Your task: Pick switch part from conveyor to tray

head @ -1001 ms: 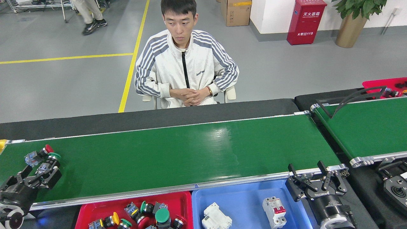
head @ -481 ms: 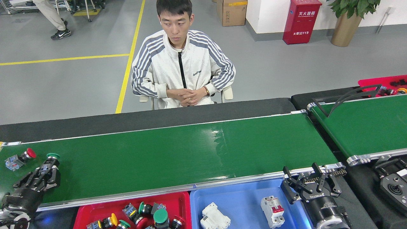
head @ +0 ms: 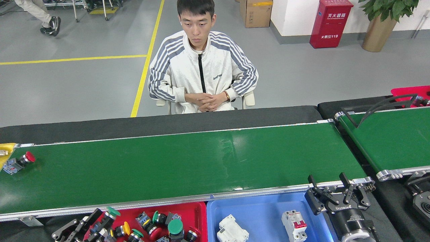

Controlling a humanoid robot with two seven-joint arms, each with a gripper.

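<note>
Hovering over the left end of the red plastic tray (head: 191, 210), your left claw (head: 95, 223) grips a green-capped push-button switch part (head: 108, 215) between its black fingers, the cap pointing up and to the right. Inside that tray you see a heap of similar switch parts (head: 161, 225) with green, yellow and red caps. On the long glossy green conveyor belt with silver rails (head: 188, 164), one red-capped switch part (head: 18, 162) lies at the far left end, well apart from your claw. Your right claw (head: 339, 196) sits at the belt's near right corner, fingers spread and holding nothing, just beside the blue plastic tray (head: 262, 208), which contains a white breaker block (head: 231, 231) and a white breaker with a red lever (head: 295, 224). A person in a white striped jacket (head: 201, 70) sits behind the desk, hands clasped.
</note>
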